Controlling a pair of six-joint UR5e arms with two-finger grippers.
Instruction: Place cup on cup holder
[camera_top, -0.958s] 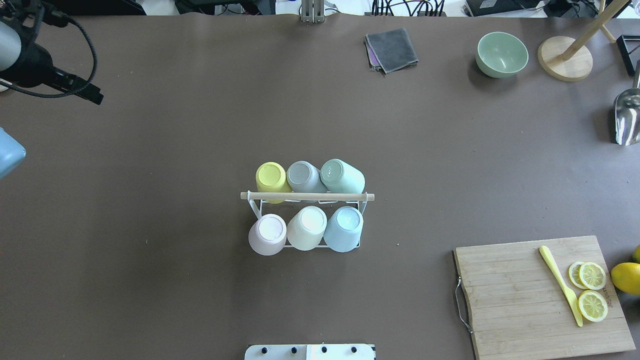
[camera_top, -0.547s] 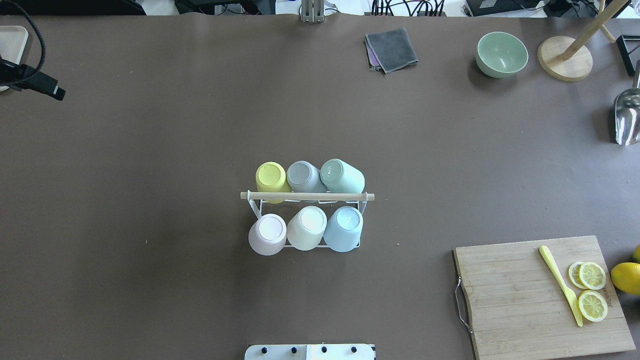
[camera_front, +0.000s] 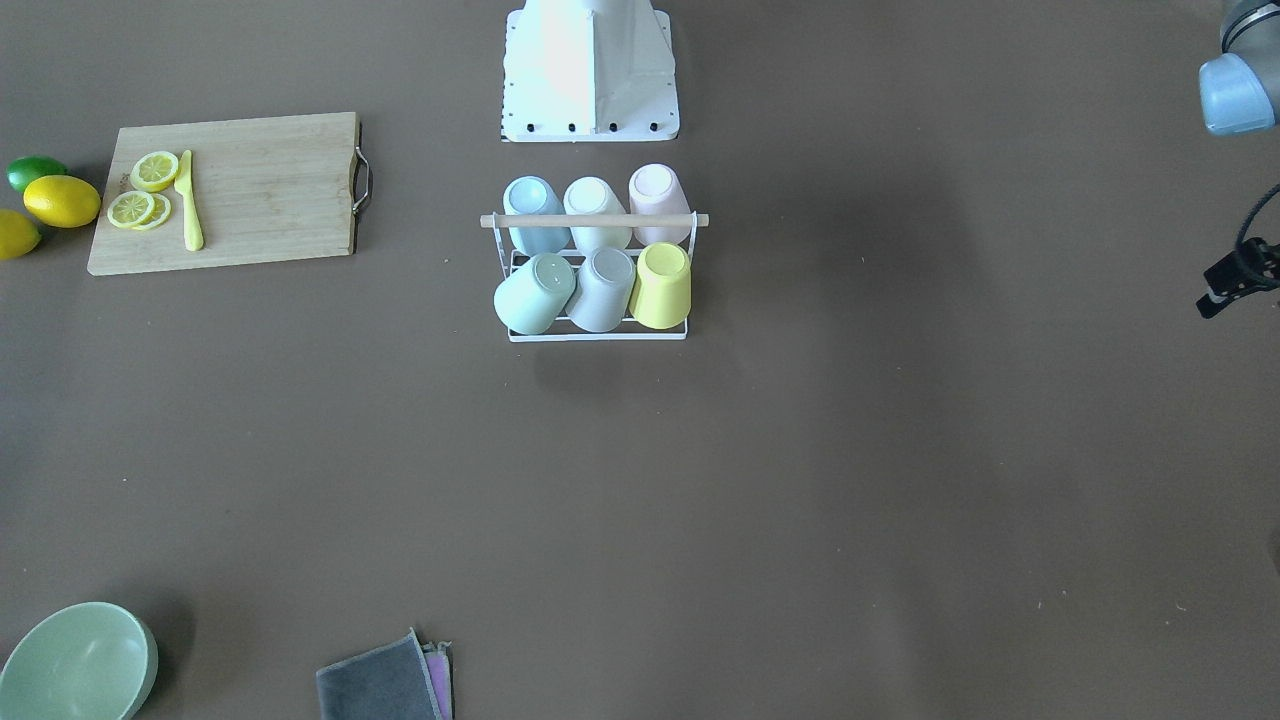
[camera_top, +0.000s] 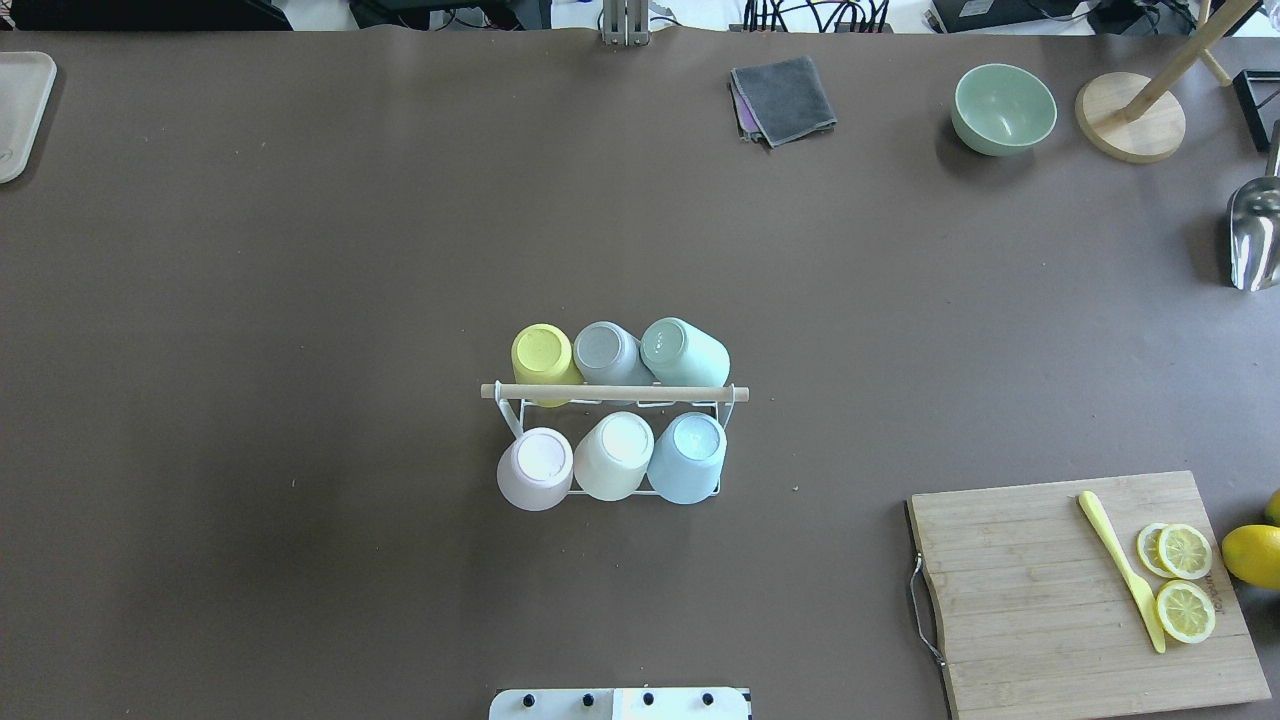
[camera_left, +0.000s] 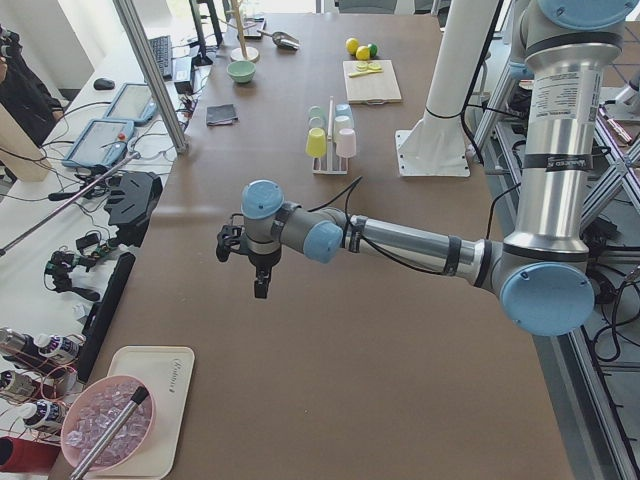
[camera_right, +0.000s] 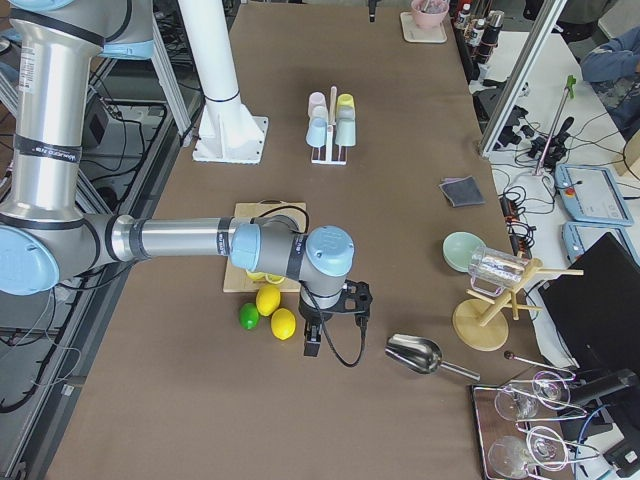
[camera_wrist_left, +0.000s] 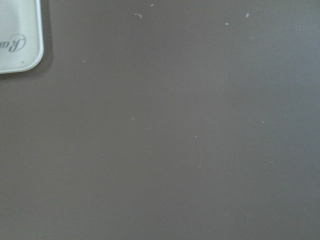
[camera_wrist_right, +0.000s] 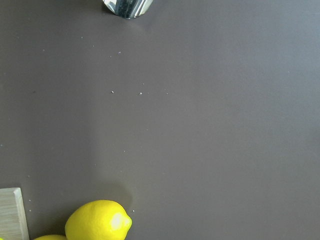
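side views, not overhead: left end effector (camera_left: 262, 288), right end effector (camera_right: 311, 346) | grip: cannot tell

The cup holder (camera_top: 614, 392) is a small white wire rack with a light wooden rod across the top. It stands upright around the middle of the table (camera_top: 300, 300), with the rod running 9 to 3 o'clock in the overhead view. It carries six cups (two rows of three), all upside down, bottoms up.

12 o'clock side of the rod: yellow cup (camera_top: 541, 352) at the 9 o'clock end, grey cup (camera_top: 601, 350) in the middle, mint green cup (camera_top: 682, 352) at the 3 o'clock end, tipped toward 3.

6 o'clock side, same order: pink cup (camera_top: 538, 465), cream cup (camera_top: 614, 455), light blue cup (camera_top: 690, 455). Neighbours sit packed close together.
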